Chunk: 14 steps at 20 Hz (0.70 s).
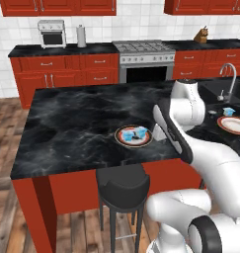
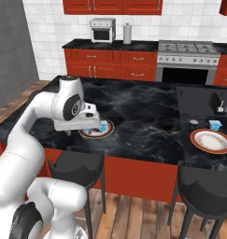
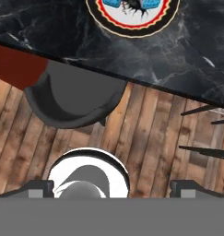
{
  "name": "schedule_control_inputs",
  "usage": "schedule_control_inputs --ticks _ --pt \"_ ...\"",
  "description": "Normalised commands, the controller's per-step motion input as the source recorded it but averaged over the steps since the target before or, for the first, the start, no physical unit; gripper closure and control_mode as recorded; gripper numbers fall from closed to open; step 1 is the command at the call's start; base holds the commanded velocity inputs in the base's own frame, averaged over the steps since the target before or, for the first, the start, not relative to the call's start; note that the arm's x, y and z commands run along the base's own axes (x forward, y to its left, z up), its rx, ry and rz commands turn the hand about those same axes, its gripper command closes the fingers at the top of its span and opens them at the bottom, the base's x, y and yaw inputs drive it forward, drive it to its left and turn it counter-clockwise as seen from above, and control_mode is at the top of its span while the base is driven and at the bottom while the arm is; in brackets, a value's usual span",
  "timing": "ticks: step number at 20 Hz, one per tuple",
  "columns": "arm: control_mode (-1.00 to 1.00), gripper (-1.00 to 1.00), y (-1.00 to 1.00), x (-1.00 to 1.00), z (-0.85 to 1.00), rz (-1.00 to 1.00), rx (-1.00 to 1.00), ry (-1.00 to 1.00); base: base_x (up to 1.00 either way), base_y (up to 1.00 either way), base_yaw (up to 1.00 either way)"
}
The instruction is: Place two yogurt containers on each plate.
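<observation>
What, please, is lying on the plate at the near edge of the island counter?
Two light blue yogurt containers sit on the near plate, beside each other on its mottled centre. From the right base camera the arm covers part of that plate.

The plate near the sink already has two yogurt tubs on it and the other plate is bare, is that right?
No, it is the reverse. In the left base view the plate near the stool carries two blue tubs, while the plate by the sink is bare, with one tub beside it on the counter.
</observation>
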Motion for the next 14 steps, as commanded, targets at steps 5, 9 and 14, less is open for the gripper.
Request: schedule_control_inputs --ticks 5,9,14 --pt "-1.00 -1.00 -0.02 -0.39 0.08 0.00 0.04 -0.03 0.00 0.00 0.00" --pt "-1.00 -1.00 -0.01 -0.51 0.51 0.00 0.02 -0.04 0.00 0.00 0.00" --pt "-1.00 -1.00 0.00 -0.40 0.61 -0.10 0.00 0.00 0.00 0.00 0.00"
